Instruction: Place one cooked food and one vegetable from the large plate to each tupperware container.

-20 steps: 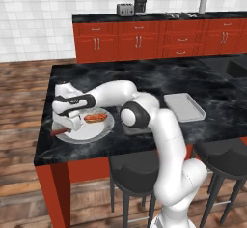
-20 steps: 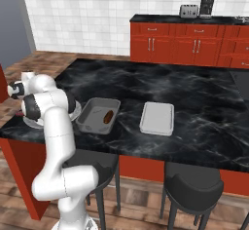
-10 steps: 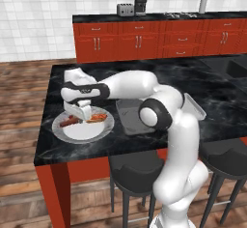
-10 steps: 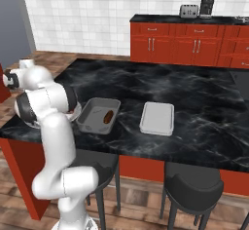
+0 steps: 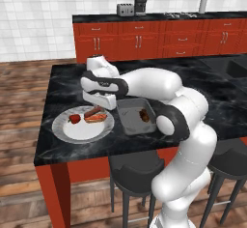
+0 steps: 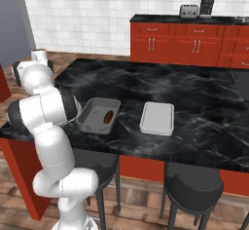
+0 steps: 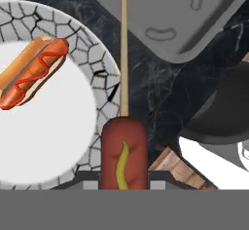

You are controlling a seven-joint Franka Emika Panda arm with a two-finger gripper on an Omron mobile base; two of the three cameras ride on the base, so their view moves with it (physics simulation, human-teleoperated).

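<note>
In the hand view my gripper point(image 7: 123, 184) is shut on a reddish-brown sausage point(image 7: 123, 151) with a yellow streak; its thin stick points up toward a grey tupperware container point(image 7: 194, 29). A hot dog point(image 7: 34, 70) in a tan bun lies on the large plate point(image 7: 99, 63). In the left base view the gripper point(image 5: 100, 105) hangs over the right edge of the plate point(image 5: 67, 133), which holds the hot dog point(image 5: 95, 115) and a small red vegetable point(image 5: 75, 119). The near container point(image 5: 126, 125) holds a dark brown lump point(image 5: 144, 115). A second container point(image 6: 157, 118) lies to the right.
The black marble island point(image 6: 204, 102) has wide bare room behind and right of the trays. Black stools point(image 5: 135, 166) stand under its front edge. Red cabinets point(image 5: 159, 41) line the far wall.
The hand has risen from the left of the plate and swung right, carrying the sausage to the plate's right edge beside the near container. The plate and trays stayed put.
</note>
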